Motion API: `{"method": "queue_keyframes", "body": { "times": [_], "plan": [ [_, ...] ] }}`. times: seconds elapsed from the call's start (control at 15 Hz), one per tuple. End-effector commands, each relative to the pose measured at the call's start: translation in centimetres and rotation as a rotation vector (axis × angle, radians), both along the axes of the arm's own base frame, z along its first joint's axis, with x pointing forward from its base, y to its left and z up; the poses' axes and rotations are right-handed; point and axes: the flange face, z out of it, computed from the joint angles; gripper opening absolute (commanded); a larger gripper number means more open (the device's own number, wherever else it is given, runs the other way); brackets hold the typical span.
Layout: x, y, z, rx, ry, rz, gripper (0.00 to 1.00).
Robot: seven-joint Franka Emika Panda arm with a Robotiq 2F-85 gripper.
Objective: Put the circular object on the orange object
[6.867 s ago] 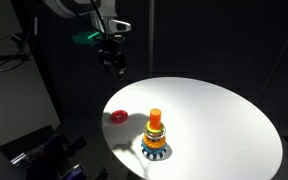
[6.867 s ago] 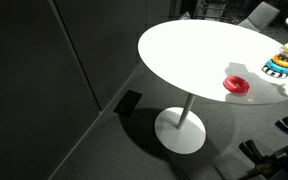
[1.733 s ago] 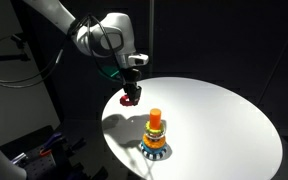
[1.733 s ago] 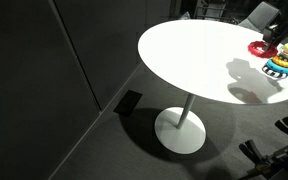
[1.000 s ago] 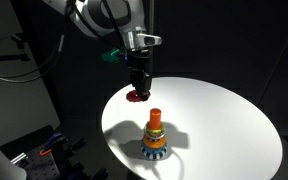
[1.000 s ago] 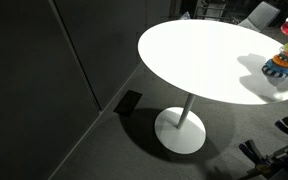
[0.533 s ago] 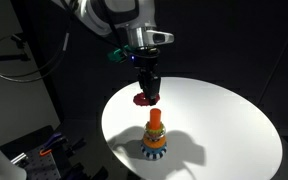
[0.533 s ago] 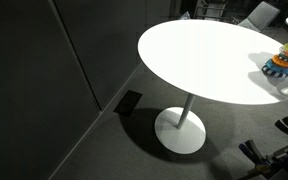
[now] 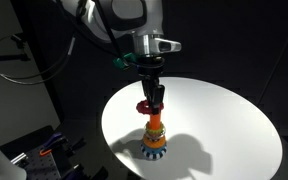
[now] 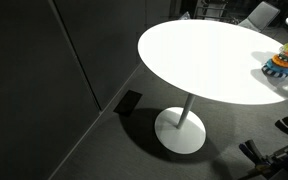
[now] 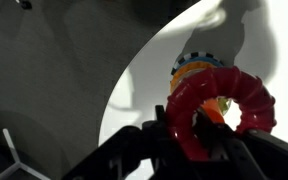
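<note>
In an exterior view my gripper (image 9: 153, 101) hangs straight down over the stacking toy (image 9: 155, 140), shut on the red circular object (image 9: 144, 105). The ring is level with the top of the orange object (image 9: 155, 124), just above it. In the wrist view the red ring (image 11: 246, 92) fills the lower right, pinched on its left side by my dark fingers (image 11: 160, 132). The orange peg (image 11: 211, 113) shows through the ring's hole, with the blue and yellow rings (image 11: 187, 65) behind. The toy (image 10: 281, 62) also stands at the frame edge of an exterior view, where the gripper does not show.
The toy stands on a round white table (image 9: 224, 115) on a single pedestal foot (image 10: 181, 130), near the table's front edge. Dark floor and black walls surround it. Cables and equipment (image 9: 34, 150) are beside the table.
My gripper has picked up the red ring from the table's left part and carried it across, until it is directly over the orange peg. The toy has not moved.
</note>
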Motion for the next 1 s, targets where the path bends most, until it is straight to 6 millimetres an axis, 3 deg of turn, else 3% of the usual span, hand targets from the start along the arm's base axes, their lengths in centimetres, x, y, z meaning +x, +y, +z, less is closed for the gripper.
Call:
{"method": "queue_keyframes", "body": {
  "times": [0.0, 0.6, 0.93],
  "plan": [
    [0.4, -1.3, 0.0, -0.016, 0.002, -0.037, 0.1],
    [0.4, -2.6, -0.4, -0.023, -0.079, -0.035, 0.1],
    [-0.1, -3.2, -1.5, -0.001, -0.084, -0.054, 0.1]
  ]
}}
